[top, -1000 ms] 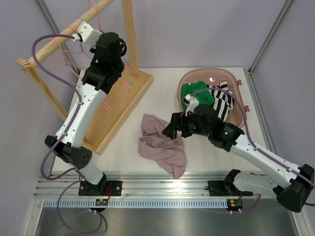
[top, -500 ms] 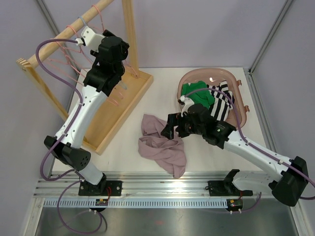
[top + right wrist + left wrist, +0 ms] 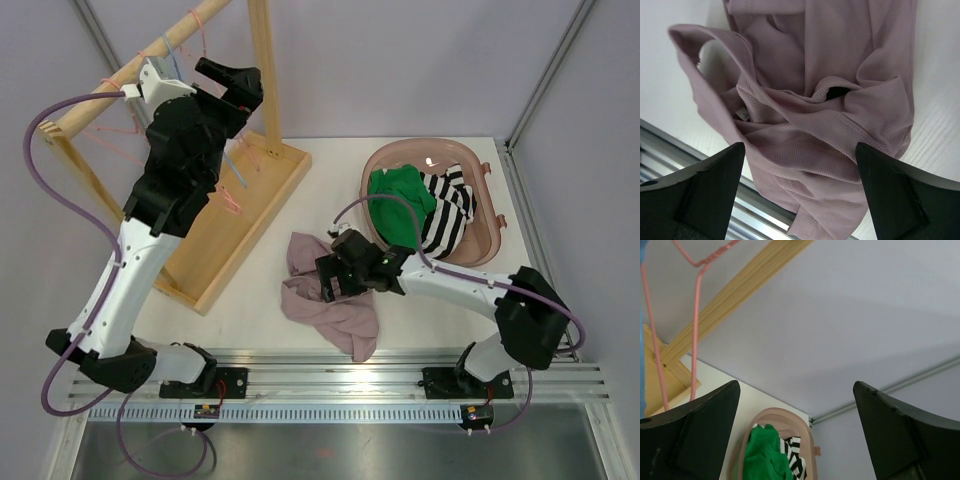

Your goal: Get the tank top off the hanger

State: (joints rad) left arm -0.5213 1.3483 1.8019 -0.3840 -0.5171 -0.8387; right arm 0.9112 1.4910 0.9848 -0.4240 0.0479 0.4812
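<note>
The mauve tank top (image 3: pixel 325 295) lies crumpled on the white table, off any hanger. It fills the right wrist view, where the tank top (image 3: pixel 815 115) sits just below my open right gripper (image 3: pixel 800 145), whose fingers hold nothing. From above, the right gripper (image 3: pixel 335 278) hovers over the garment's upper right part. My left gripper (image 3: pixel 235 85) is raised high beside the wooden rail (image 3: pixel 110 85), open and empty. In its own view the left gripper (image 3: pixel 796 385) faces the wall. A pink wire hanger (image 3: pixel 695 315) hangs bare to its left, and pink hanger wires (image 3: pixel 228 196) show below the arm.
A wooden rack with a tray-like base (image 3: pixel 250 210) stands at the back left. A pink basket (image 3: pixel 480 180) holding green and striped clothes sits at the back right, also seen as the basket (image 3: pixel 807 432). A metal rail (image 3: pixel 340 370) runs along the near edge.
My left gripper went from shut to open and the arm lifted up and away from the hangers. The right arm moved down over the tank top.
</note>
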